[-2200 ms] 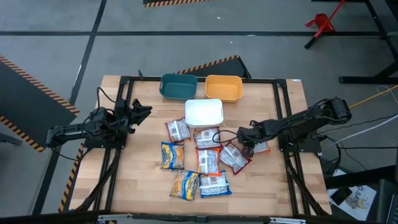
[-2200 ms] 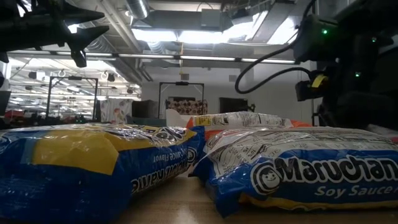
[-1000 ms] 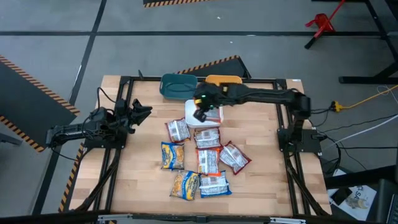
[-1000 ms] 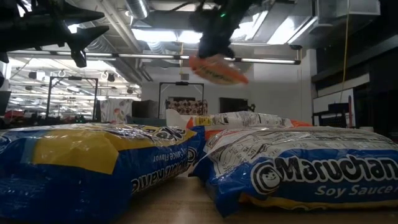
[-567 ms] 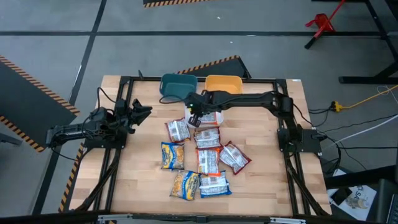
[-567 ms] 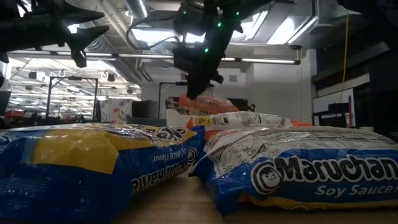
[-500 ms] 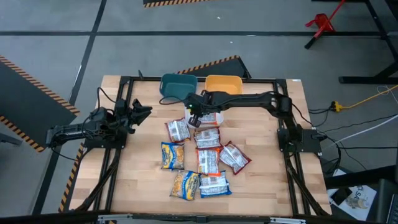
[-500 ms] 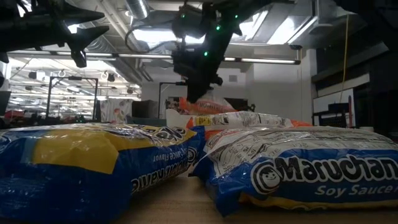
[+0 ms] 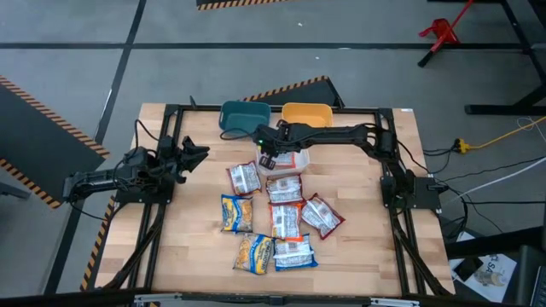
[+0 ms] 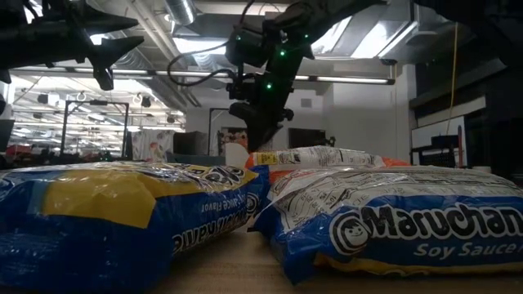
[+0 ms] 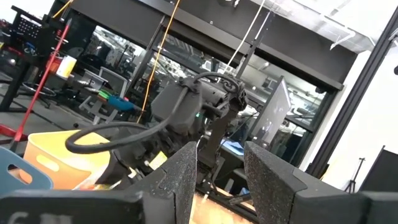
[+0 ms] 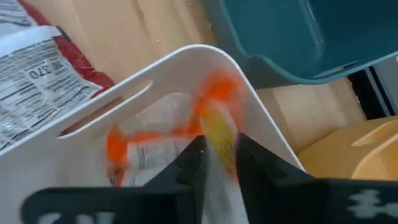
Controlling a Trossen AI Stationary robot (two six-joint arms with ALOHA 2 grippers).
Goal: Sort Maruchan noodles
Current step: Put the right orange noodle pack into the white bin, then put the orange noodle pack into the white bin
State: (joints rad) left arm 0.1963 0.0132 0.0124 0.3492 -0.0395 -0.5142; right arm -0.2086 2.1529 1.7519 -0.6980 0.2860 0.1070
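My right gripper (image 9: 266, 159) reaches over the white bin (image 9: 299, 159) at the far middle of the table, opening to let go of an orange-red noodle packet (image 12: 161, 146) that is down inside the bin. In the low view the right gripper (image 10: 260, 135) hangs low behind the pile. Several more packets (image 9: 281, 217) lie flat on the table in a loose cluster nearer than the bin. A maroon-white packet (image 12: 43, 62) lies just outside the bin wall. My left gripper (image 9: 198, 152) waits open above the table's left side, away from every packet. My right gripper is letting one end of the orange-red packet go from between its two fingers, coming from above and pointing down. The rest of the packet spreads out below the fingers inside the white bin; whether it rests on the bin floor I cannot tell.
A teal bin (image 9: 243, 118) and an orange bin (image 9: 307, 119) stand side by side at the far edge, right behind the white bin. Two blue packets (image 10: 122, 212) (image 10: 409, 229) lie at the near end of the pile. Bare wood lies to the left and right of the cluster.
My right gripper has gone up and far toward the table's left, to over the white bin, and is now opening to let go of the orange-red packet. The packet hung in the air below the fingers a second ago and now is lowered into the bin.
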